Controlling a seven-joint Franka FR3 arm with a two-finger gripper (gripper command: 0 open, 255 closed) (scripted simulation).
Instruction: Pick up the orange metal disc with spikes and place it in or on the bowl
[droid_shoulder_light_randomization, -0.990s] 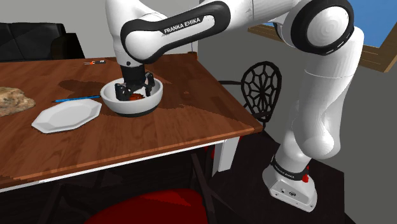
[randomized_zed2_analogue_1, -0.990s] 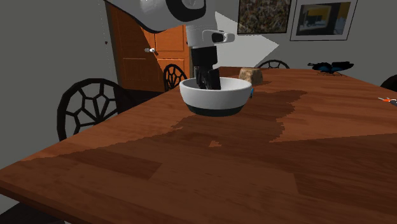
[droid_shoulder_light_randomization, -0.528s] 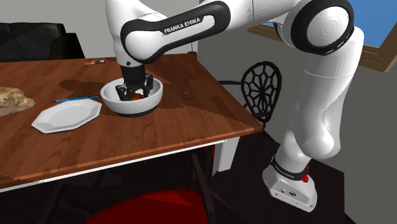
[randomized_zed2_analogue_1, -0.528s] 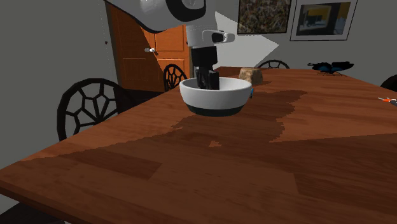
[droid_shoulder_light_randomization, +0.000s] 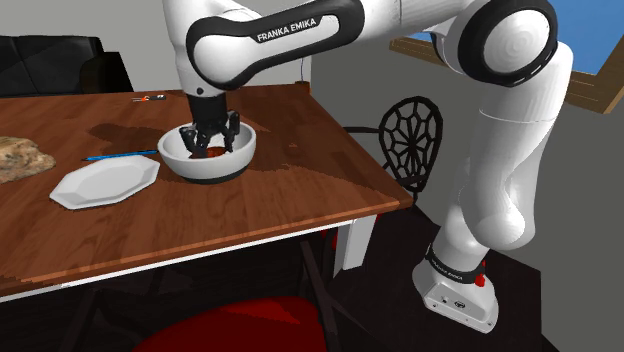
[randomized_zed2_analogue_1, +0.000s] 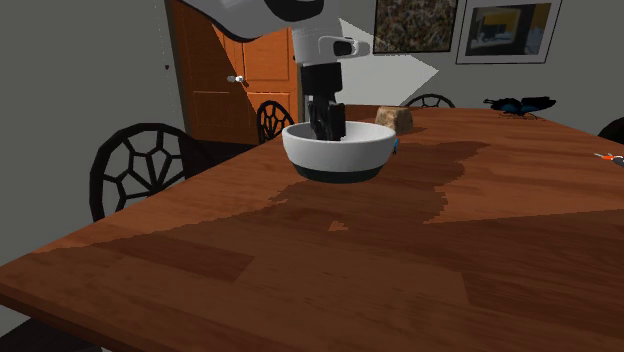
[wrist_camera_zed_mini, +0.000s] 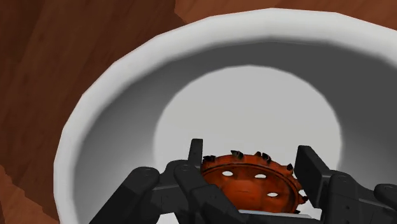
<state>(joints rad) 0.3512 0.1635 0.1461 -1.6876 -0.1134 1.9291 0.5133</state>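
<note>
The tool (wrist_camera_zed_mini: 253, 156) hangs inside the white bowl (wrist_camera_zed_mini: 191, 38), fingers spread wide, gripping nothing. The orange spiked disc (wrist_camera_zed_mini: 251, 184) lies between them on the bowl's floor. Delivered, I'd say.

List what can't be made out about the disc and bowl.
Wrist view: the gripper covers the near half of the orange spiked disc; whether it rests on the bowl floor is unreadable.
Second exterior view: bowl wall hides the disc.
Shoulder view: disc too small for spikes to show.
</note>
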